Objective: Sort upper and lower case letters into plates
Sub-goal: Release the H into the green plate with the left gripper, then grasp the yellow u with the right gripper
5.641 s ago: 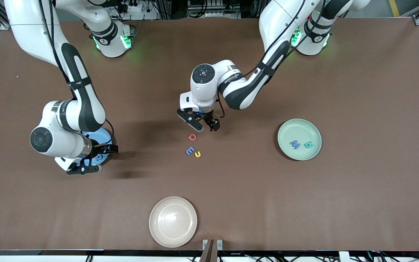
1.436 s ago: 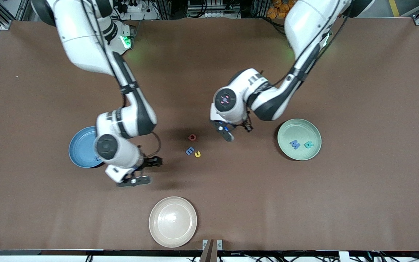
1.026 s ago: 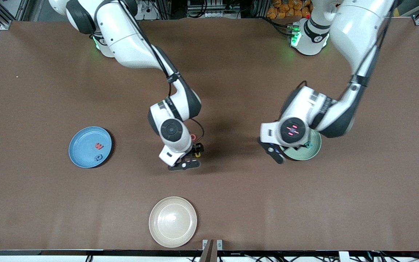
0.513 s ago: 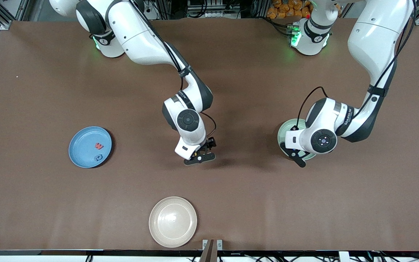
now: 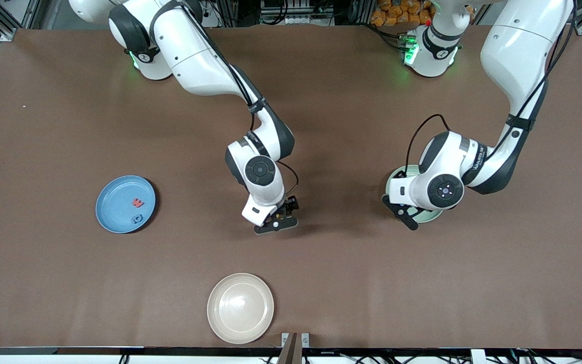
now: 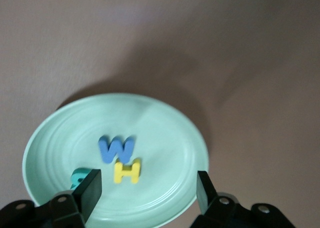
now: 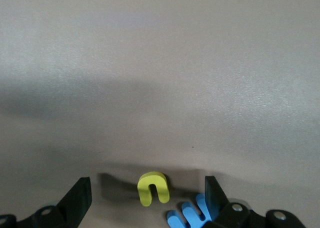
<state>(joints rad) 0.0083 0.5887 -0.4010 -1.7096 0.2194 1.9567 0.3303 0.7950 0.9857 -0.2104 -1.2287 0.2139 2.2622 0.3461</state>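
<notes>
Front view: The left gripper (image 5: 406,215) hangs over the edge of the mint green plate (image 5: 430,217), toward the left arm's end of the table; the arm covers most of that plate. The right gripper (image 5: 282,216) is low over the middle of the table (image 5: 68,283). The sky blue plate (image 5: 114,199) lies toward the right arm's end and holds a red letter (image 5: 138,203) and a blue letter (image 5: 137,219), apart from each other. A cream plate (image 5: 240,308) sits nearest to the front camera.

Left wrist view: The left gripper's fingers (image 6: 90,190) stand wide apart with nothing between them. The mint green plate (image 6: 165,133) lies beneath and holds three letters: a blue W-shaped letter (image 6: 116,148), a yellow H (image 6: 127,171) touching it, and a teal letter (image 6: 79,177) partly hidden by one finger.

Right wrist view: The right gripper's fingers (image 7: 77,198) are spread wide and hold nothing. Between them, on the table, lies a small yellow u-shaped letter (image 7: 153,188). A blue E-shaped letter (image 7: 190,215) lies just beside it, partly covered by the other finger.
</notes>
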